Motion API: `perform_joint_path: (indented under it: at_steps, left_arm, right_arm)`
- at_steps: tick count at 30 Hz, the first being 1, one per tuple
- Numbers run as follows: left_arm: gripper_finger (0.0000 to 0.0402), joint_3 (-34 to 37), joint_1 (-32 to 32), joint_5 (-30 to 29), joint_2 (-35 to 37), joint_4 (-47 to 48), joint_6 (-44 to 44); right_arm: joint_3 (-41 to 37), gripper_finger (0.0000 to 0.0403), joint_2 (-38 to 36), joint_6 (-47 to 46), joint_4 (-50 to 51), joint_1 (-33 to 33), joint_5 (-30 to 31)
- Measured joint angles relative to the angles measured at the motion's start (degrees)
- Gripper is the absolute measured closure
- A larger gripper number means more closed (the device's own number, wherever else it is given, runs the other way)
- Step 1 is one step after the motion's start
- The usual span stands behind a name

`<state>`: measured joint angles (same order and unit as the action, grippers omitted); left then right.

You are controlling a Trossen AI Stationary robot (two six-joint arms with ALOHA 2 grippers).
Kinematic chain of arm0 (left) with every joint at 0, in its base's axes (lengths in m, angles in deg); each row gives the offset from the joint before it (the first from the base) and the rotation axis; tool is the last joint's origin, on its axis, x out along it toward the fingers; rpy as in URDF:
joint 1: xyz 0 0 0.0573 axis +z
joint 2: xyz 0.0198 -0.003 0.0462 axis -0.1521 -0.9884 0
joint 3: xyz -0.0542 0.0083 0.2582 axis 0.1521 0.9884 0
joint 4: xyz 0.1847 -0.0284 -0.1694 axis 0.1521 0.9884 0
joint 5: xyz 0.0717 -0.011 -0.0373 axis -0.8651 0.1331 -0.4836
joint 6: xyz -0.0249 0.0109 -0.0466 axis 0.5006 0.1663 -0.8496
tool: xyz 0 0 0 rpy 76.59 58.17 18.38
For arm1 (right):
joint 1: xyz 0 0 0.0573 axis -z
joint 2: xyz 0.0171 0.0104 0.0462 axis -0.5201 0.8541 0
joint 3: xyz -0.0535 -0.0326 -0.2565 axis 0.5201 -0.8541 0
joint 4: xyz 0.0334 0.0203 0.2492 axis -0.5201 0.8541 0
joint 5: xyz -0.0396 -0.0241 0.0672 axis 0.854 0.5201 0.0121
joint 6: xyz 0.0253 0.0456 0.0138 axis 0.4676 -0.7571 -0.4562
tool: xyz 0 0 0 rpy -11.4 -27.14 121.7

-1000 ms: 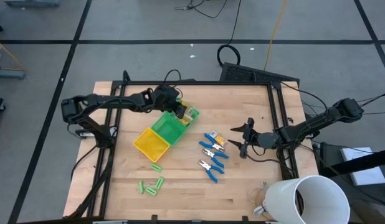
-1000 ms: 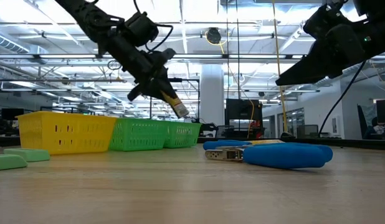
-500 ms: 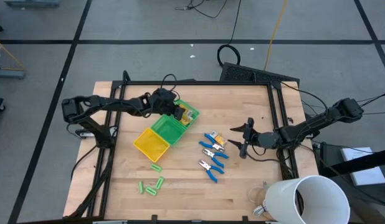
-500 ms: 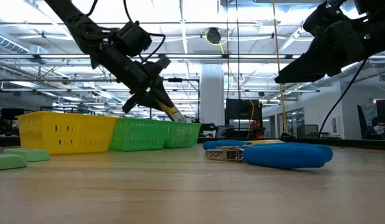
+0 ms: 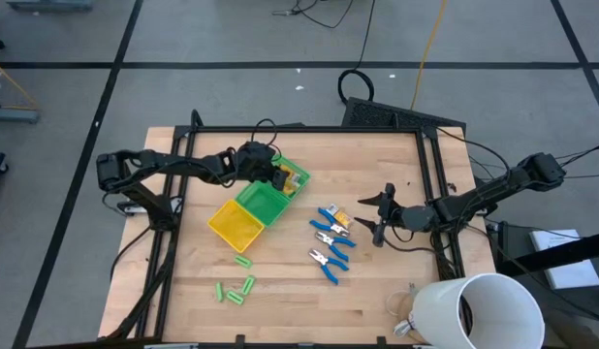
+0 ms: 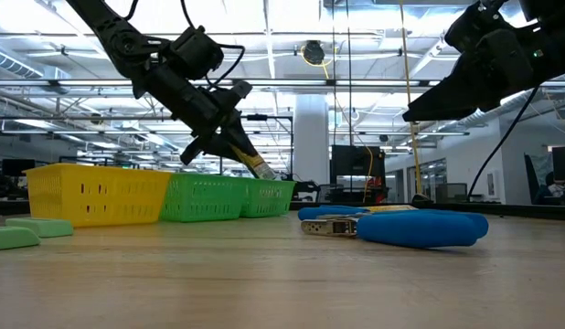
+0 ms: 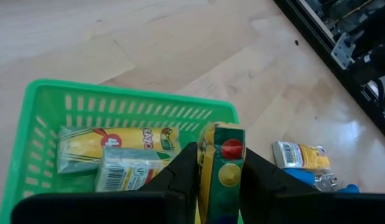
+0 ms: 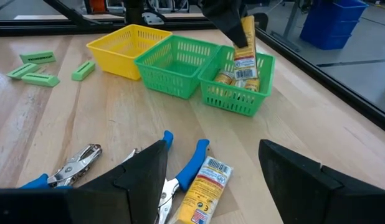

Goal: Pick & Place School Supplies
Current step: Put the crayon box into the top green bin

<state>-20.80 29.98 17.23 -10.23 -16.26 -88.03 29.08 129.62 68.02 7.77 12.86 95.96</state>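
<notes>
High view: since a second ago the left gripper [image 5: 277, 176] has dropped from above the tray's end toward the small green end compartment [image 5: 294, 178] and carried its yellow-orange box [image 5: 279, 177] down with it; the right arm has not shifted, its right gripper [image 5: 379, 215] hanging spread and empty just beside the blue-handled tools [image 5: 330, 242] on the table [image 5: 396, 165]. The tray's yellow compartment [image 5: 236, 222] and middle green compartment [image 5: 263, 200] look bare; light-green sticks [image 5: 236, 288] lie on the wood near the table's front edge. Low view: the box [image 6: 252, 162] tilts steeply, lower end at about the basket's rim, not yet released. Left wrist view: fingers [image 7: 180, 174] clamp the box [image 7: 220, 163] on both sides, directly over the green basket, where two like boxes [image 7: 114, 155] already lie; another box [image 7: 300, 155] rests on the wood outside, beside a blue handle. Right wrist view: the held box [image 8: 245, 43] stands above the packets in the end basket; one loose box [image 8: 205, 183] lies between the open fingers. Judgement: placing step, near done. Next calls for a little more descent, then opening the fingers so the box falls inside the rim rather than onto it.
</notes>
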Motion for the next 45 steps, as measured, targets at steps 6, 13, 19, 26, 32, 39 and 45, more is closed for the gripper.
perform_joint_path:
  at_steps: [6,13,19,26,32,39,45]
  left_arm:
    - [0.0331,-0.01,0.0,-0.37,0.0,0.43,-0.44]
    - [0.0327,-0.02,-0.04,-0.42,0.0,1.51,-1.57]
    - [0.0322,-0.02,-0.04,-1.05,0.0,2.64,-1.76]
    - [0.0324,-0.05,-0.04,-1.16,0.0,2.65,-1.37]
    - [0.0299,-0.07,-0.04,-1.16,0.0,2.61,-0.76]
    - [0.0288,-0.09,-0.04,-1.31,0.0,2.6,-1.57]
    - [0.0258,-0.09,-0.04,-0.68,0.0,2.71,-1.58]
  right_arm:
    - [0.0,0.0156,0.0,-0.11,0.0,0.0,0.02]
    - [0.0,0.0156,0.0,-0.39,0.0,0.0,-0.07]
    - [0.0,0.0156,0.0,-0.39,0.0,0.0,-0.07]
    - [0.0,0.0156,0.02,-0.39,0.0,0.0,-0.07]
    - [0.0,0.0156,0.02,-0.42,0.0,0.0,-0.07]
    - [0.0,0.0156,0.02,-0.42,0.0,0.0,-0.07]
    - [0.0,0.0156,0.02,-0.42,0.02,0.0,-0.09]
